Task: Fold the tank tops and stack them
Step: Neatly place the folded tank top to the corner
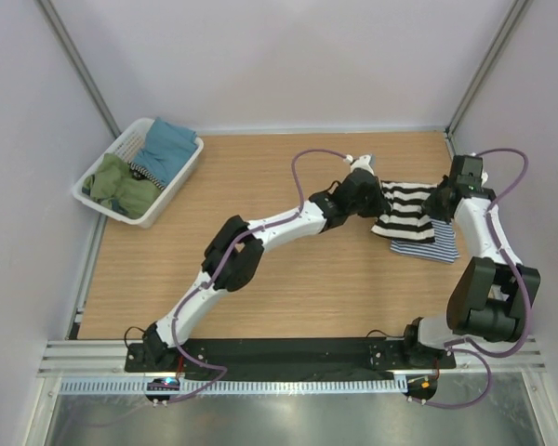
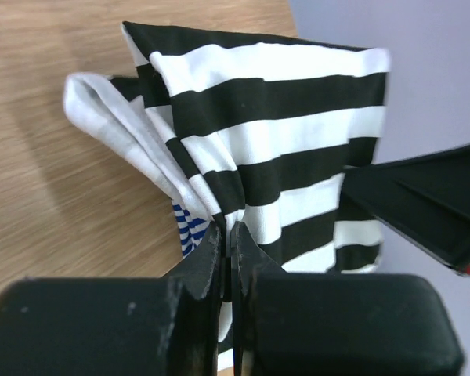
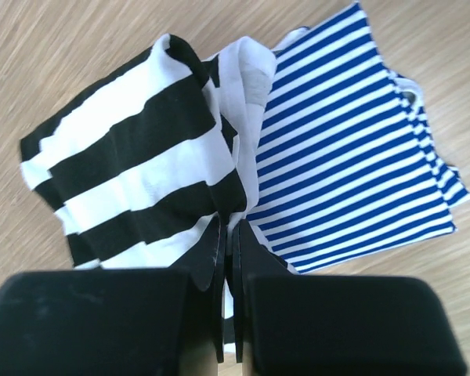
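A folded tank top with broad black-and-white stripes (image 1: 407, 208) hangs between my two grippers at the back right of the table. It sits over a flat tank top with thin navy-and-white stripes (image 1: 434, 248). My left gripper (image 2: 228, 235) is shut on the left edge of the broad-striped tank top (image 2: 274, 133). My right gripper (image 3: 229, 229) is shut on another edge of that tank top (image 3: 133, 168), with the thin-striped one (image 3: 352, 157) spread flat on the wood just to its right. In the top view the left gripper (image 1: 379, 198) and right gripper (image 1: 439, 204) stand at opposite ends of the cloth.
A white slatted basket (image 1: 181, 183) at the back left holds teal and green cloth (image 1: 135, 172). The wooden table (image 1: 288, 297) is bounded by white walls and metal corner posts (image 1: 488, 65). A black rail (image 1: 288, 353) runs along the near edge.
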Controlling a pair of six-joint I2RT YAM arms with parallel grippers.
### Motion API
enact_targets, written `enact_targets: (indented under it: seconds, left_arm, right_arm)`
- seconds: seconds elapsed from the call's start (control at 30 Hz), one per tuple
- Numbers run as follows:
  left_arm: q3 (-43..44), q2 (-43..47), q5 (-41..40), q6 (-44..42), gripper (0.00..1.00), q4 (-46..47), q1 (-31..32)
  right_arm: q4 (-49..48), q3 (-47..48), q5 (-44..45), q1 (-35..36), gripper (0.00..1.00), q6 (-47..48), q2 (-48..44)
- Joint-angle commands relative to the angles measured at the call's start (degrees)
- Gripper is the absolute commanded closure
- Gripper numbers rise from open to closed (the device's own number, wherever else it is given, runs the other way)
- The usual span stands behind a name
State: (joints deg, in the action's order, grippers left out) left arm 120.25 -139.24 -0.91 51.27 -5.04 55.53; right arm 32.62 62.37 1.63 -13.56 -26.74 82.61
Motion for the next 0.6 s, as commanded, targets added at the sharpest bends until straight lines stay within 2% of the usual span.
enact_targets:
  seconds: [0.0,0.3,0.57]
  left_arm:
    - [5.78,-2.87,0.73,1.99,1.00,3.36,2.04]
    - [10.97,-9.73,0.12,4.99,1.00,8.90,4.15]
    - [11.06,-9.47,-3.04,2.62,1.00,10.40,5.99]
  right_arm:
    - [-0.54,-0.93,0.30,-2.16,0.99,0.11,-2.19]
    - [-3.00,-2.96,0.84,-7.79,0.99,-0.51,-0.70]
    - [-3.79,-2.08,-0.57,-9.81,0.99,-1.12,1.77]
